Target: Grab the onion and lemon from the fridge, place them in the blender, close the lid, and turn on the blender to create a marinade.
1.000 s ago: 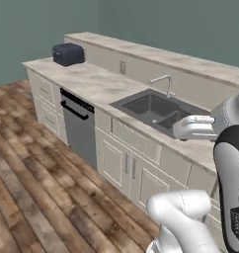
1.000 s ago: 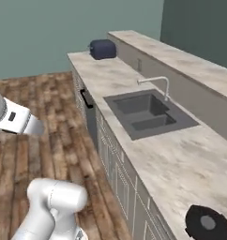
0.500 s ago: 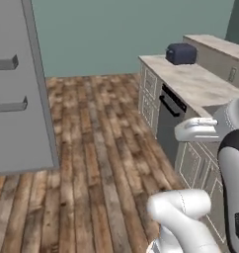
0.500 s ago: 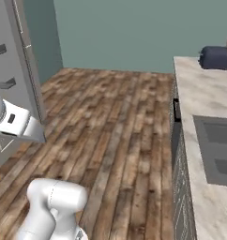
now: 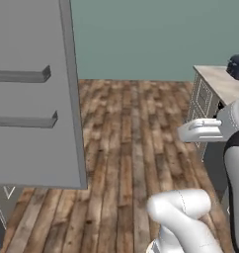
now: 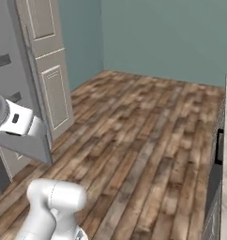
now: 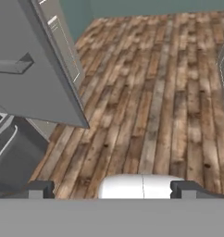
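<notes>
Fridge (image 5: 32, 94) fills the upper left of the left base view, its flat grey door standing tall and upright with two horizontal shelves. Gripper (image 7: 111, 190) spread wide, empty, over wood-plank floor (image 7: 151, 102).

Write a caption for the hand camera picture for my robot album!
The open gripper, holding nothing, looks down at the wooden floor, with the grey fridge on the left.
</notes>
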Robot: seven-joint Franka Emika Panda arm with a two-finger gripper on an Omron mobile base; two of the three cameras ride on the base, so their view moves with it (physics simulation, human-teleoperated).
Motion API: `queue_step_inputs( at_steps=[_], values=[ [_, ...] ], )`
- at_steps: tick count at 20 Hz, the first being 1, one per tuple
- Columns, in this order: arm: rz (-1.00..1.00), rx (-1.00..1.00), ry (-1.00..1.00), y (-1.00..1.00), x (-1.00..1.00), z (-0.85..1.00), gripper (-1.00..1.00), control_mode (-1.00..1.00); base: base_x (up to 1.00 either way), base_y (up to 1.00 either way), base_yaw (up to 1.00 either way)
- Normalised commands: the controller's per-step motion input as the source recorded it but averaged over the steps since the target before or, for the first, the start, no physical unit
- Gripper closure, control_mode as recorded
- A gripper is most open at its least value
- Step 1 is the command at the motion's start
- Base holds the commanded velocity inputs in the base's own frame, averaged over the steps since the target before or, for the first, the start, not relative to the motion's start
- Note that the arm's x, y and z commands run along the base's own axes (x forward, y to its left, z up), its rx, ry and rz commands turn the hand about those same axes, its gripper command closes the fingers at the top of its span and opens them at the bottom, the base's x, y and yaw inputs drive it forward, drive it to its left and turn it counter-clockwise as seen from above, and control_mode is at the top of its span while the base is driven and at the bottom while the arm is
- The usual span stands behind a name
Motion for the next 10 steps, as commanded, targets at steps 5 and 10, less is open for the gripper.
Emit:
queue_step_inputs(
  at_steps=[5,10],
  values=[
    [0.0,0.0,0.0,0.0,0.0,0.0,-1.0,1.0,-0.01,0.39,0.59],
    [0.0,0.0,0.0,0.0,0.0,0.0,-1.0,1.0,0.0,0.33,0.84]
  ],
)
